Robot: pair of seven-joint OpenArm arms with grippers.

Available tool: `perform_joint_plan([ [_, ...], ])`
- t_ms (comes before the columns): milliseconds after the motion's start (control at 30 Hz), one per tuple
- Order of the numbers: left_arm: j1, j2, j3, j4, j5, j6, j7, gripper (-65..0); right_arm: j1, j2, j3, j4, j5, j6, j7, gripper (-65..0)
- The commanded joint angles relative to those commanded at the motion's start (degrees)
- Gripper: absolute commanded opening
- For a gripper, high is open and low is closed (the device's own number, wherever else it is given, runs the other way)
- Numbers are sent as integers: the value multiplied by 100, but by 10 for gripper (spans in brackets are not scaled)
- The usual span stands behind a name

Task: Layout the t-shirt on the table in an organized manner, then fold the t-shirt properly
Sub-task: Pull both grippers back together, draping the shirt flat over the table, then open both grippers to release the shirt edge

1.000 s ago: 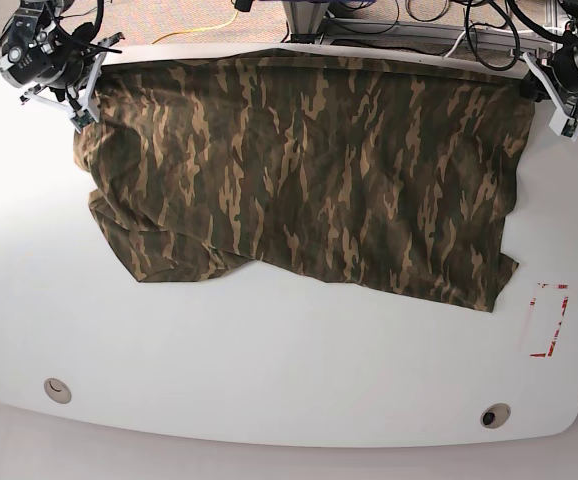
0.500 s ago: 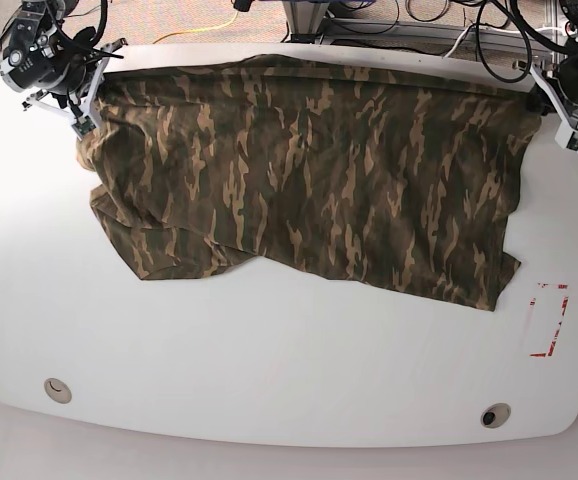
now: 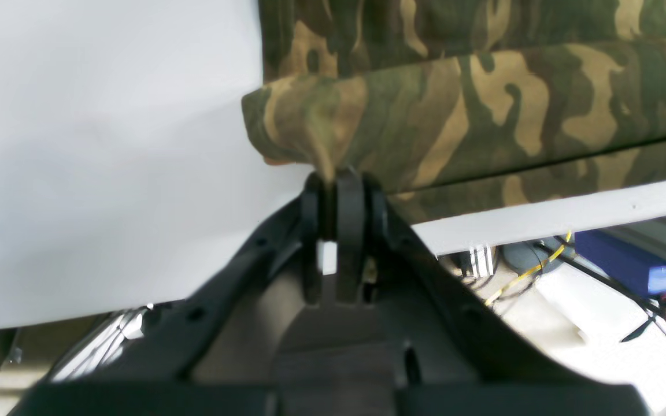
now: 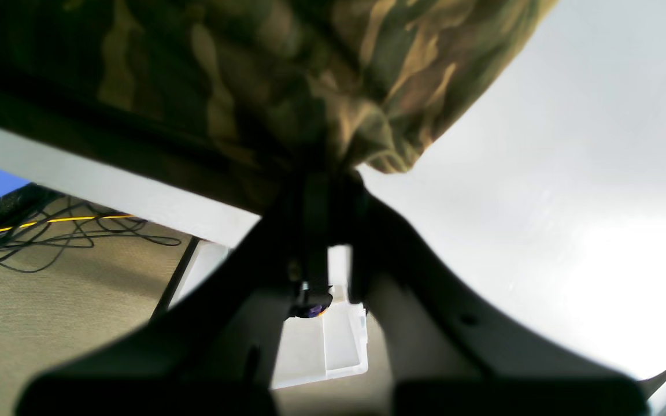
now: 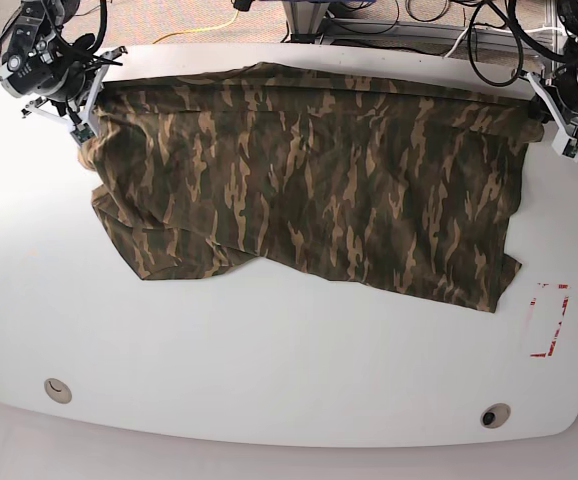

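Both hands had stayed near the counter's far edge since the earlier frame, keeping the t-shirt's top hem with them. Left hand and right hand each pinched a gathered top corner of the cloth, stretched flat between them across the far half.

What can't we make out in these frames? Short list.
- Base view: the pinch of the left gripper and right gripper on the t-shirt is too small to resolve.
- Base: neckline and sleeves lost in folds.
- Right wrist: cloth dark, blurred.
- Left wrist: shirt cut off by the frame edge.
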Motion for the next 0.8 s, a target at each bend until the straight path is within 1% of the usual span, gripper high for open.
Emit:
perform_joint_plan([
  [167,149,0,0,0,0,0,0,-647,-123,-88,0,0,-9,0,0,-644],
  [267,202,0,0,0,9,0,0,-647,-123,-255,0,0,-9,0,0,-644],
  [433,220,0,9,0,9,0,0,-647,-123,-281,0,0,-9,0,0,-644],
  [633,334,-193,26,0,9,0,0,-646,-123,-290,0,0,-9,0,0,-644],
  [800,343,-246,0,0,9,0,9,-646,-123,-264,0,0,-9,0,0,-644],
])
